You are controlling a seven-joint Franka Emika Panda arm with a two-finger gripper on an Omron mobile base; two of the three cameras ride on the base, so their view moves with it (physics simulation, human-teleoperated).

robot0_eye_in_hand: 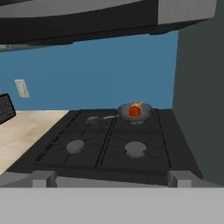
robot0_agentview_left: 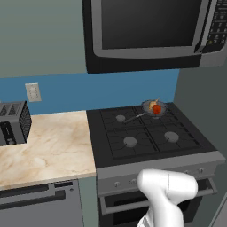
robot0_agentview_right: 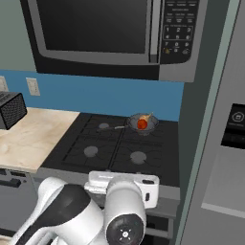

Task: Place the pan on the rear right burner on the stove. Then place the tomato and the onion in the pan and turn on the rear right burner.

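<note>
Sitting on the rear right burner (robot0_agentview_left: pixel 156 111) of the stove (robot0_agentview_left: pixel 133 153), the pan (robot0_agentview_left: pixel 154 107) already holds the glossy red tomato (robot0_agentview_left: pixel 156 109) and the pale tan onion (robot0_agentview_left: pixel 153 104); only the burner knob remains, by my judgement. Fingers (robot0_eye_in_hand: pixel 112 178) stand wide and empty, low before the silver panel. Shallow dark pan, long handle pointing left.

Toaster (robot0_agentview_left: pixel 13 123) on counter (robot0_agentview_left: pixel 53 146); microwave (robot0_agentview_left: pixel 150 31) above.
</note>
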